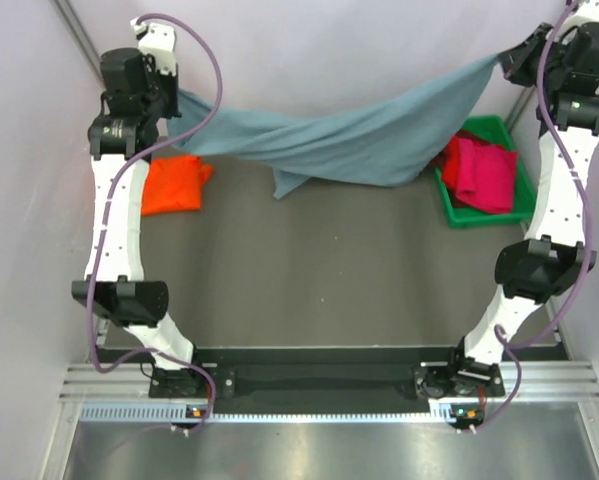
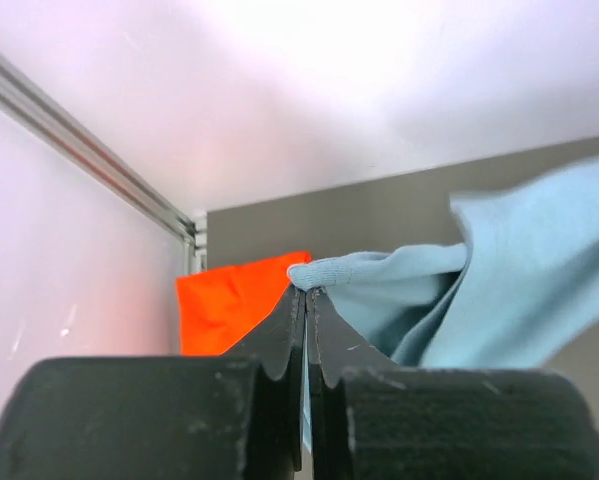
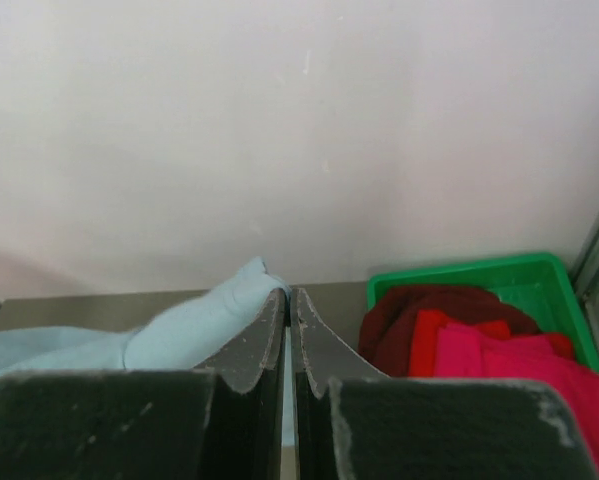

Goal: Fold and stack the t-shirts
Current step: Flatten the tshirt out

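Note:
The slate blue-grey t-shirt [image 1: 349, 140] hangs stretched in the air between both grippers at the back of the table, its middle sagging to the surface. My left gripper [image 1: 175, 95] is shut on its left corner, which shows in the left wrist view [image 2: 324, 270]. My right gripper [image 1: 507, 62] is shut on its right corner, which shows in the right wrist view [image 3: 229, 305]. A folded orange-red t-shirt [image 1: 172, 183] lies on the table at the back left and also shows in the left wrist view [image 2: 229, 305]. Crimson and magenta t-shirts [image 1: 479, 172] lie in the bin.
A green plastic bin [image 1: 500, 128] stands at the back right and also shows in the right wrist view [image 3: 519, 280]. Pale walls close the left, back and right sides. The arm bases sit on a black rail at the near edge.

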{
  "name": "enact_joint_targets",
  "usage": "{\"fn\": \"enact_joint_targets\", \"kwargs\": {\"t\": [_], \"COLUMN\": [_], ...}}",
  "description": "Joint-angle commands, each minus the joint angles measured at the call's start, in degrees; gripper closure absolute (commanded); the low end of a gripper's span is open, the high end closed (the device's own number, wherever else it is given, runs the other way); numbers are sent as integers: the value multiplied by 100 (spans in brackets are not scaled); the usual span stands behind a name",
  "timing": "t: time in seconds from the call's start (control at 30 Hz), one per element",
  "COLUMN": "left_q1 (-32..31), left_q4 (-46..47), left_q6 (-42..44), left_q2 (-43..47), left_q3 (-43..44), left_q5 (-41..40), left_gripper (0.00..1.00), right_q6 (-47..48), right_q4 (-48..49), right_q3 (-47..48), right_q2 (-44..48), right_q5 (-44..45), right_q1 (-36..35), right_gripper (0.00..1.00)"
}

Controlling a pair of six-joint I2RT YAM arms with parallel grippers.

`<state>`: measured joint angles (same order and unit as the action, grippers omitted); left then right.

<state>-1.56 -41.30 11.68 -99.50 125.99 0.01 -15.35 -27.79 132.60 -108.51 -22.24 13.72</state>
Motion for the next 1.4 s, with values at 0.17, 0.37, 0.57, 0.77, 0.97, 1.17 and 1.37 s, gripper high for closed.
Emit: {"fn": "enact_joint_targets", "kwargs": {"t": [0.17,0.37,0.57,0.77,0.97,1.17,1.37], "left_q1": [16,-2,7,-388,-564,-564,-564], "left_q4": [-1018,-3120,-2964,-2902,-2752,-2506,-2506], "left_q6": [-324,-96,-122,-123,-149,-175,-175], "left_q2": [1064,689,-251,-2115,-3337,-4076,-4305], "left_q3": [-1050,-2138,-1205,511,1145,1707,1753], "left_q5": [271,404,262,798,1386,1783,1783], "left_gripper": [100,95,53,56,61,61,61], "right_q6": [-530,-73,-109,103,226,454,481], "right_q4": [47,-481,-332,-280,-332,-605,-613], "right_q3": [-1515,-3730,-4383,-4163,-3891,-3618,-3600], "right_q2": [1515,2299,2334,2018,1746,1491,1403], "right_q5": [-1290,-1959,-1890,-1661,-1424,-1301,-1186], "right_q1": [123,-9,-114,-211,-247,-247,-247], "right_gripper": [100,100,100,100,100,100,100]}}
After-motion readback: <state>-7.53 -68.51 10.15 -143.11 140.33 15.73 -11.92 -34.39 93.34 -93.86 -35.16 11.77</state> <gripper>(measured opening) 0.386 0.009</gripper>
